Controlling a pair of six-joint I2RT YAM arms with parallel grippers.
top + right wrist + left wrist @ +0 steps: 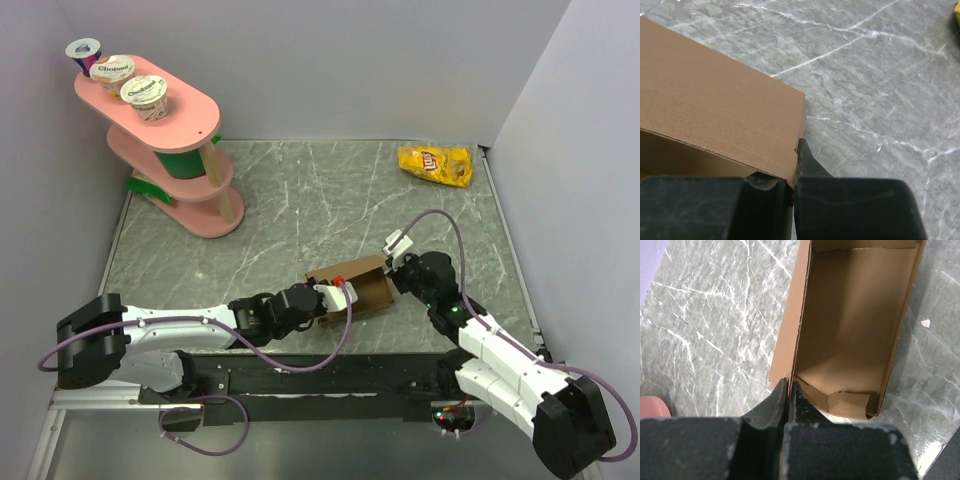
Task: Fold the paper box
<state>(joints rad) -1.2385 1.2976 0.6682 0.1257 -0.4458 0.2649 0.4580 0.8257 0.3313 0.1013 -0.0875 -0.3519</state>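
**Legible Markings, Top View**

1. Yogurt cups. Three cups stand on the top tier of the pink shelf stand (pixel 190 105), which sits at 10 o'clock from the table centre. The middle cup (pixel 112 69) carries a white label with dark lettering that reads "Chobani". The near cup (pixel 145 92), at 4 o'clock from the middle cup, carries the same "Chobani" label. The lettering on the far cup (pixel 84 48), at 10 o'clock from the middle cup, is too small to read.

2. Chip bag. The yellow chip bag (pixel 435 163) lies at 2 o'clock from the table centre. Its face bears a red emblem with the brand "Lay's". Smaller print on the bag is illegible.
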